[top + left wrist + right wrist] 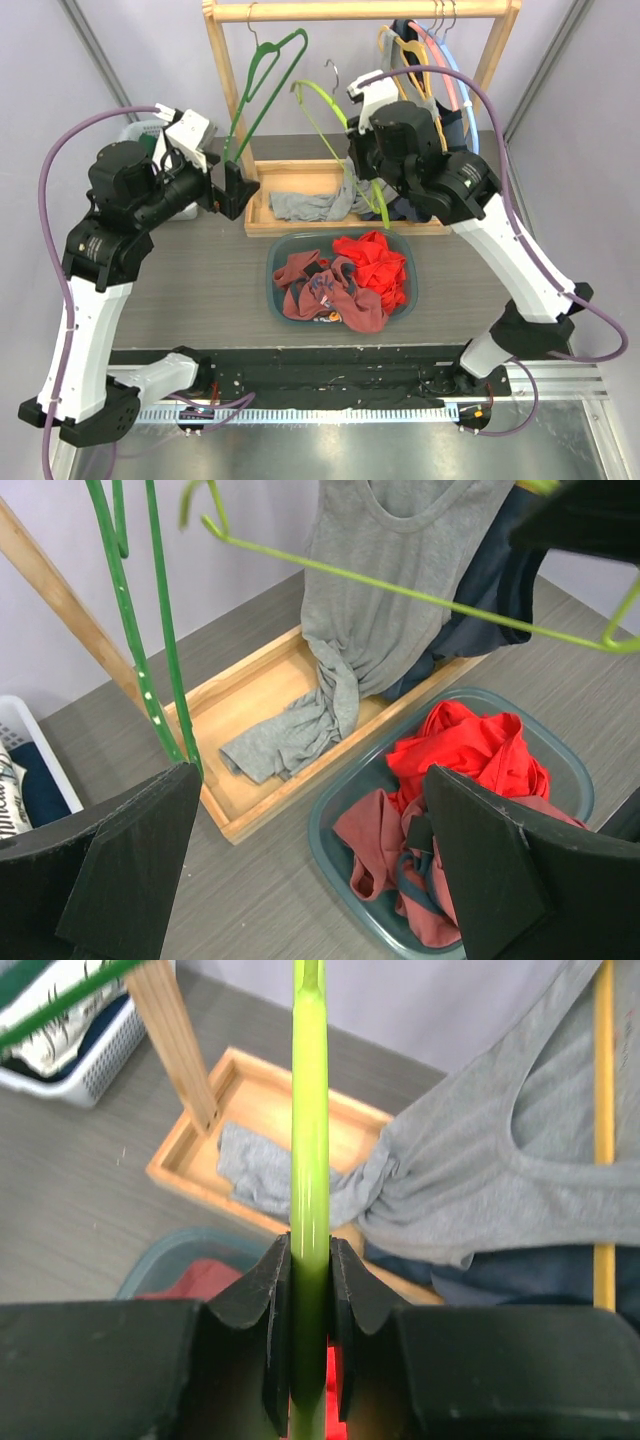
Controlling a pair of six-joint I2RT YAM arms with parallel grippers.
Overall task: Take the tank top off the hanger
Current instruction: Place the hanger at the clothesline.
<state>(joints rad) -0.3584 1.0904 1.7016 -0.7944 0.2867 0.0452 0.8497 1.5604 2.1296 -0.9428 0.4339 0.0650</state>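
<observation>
1. The tank top point(380, 580) is hanging neck-up, its long axis running downward. Its twisted lower end is trailing leftward into the wooden tray point(255, 705).
2. The right gripper point(310, 1250) is clamping the lime hanger point(309, 1110) in a narrow pinch, the rod passing straight between its jaws.
3. The left gripper point(310, 775) is gaping wide, holding nothing, hovering near the tray and the bin point(350, 780).
4. The hanger's bar is crossing the tank top's chest, sloping down rightward in the left wrist view.
5. Dark lettering on cloth in the white basket point(30, 730) is showing, too cropped to read.
</observation>
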